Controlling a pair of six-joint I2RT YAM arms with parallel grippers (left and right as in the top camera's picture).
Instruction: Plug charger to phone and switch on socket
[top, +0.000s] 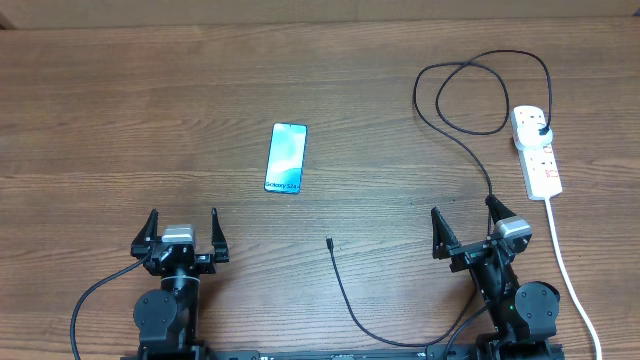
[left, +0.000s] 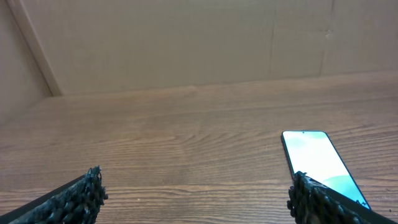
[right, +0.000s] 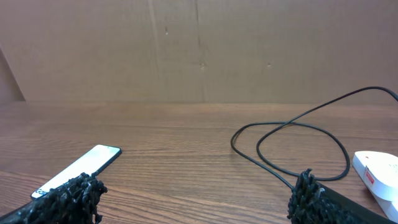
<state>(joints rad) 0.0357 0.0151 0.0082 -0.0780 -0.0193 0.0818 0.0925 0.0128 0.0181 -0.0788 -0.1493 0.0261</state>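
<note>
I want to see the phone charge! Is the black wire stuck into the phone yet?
No, the charger's small tip lies on the table, apart from the phone.

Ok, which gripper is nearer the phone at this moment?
Left. In the overhead view, the left gripper sits short of the phone, a little to its left. The right gripper is farther away, well off to the phone's right.

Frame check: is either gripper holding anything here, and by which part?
Nothing is held. The left gripper and right gripper are both open and empty; the charger lies free on the table.
</note>
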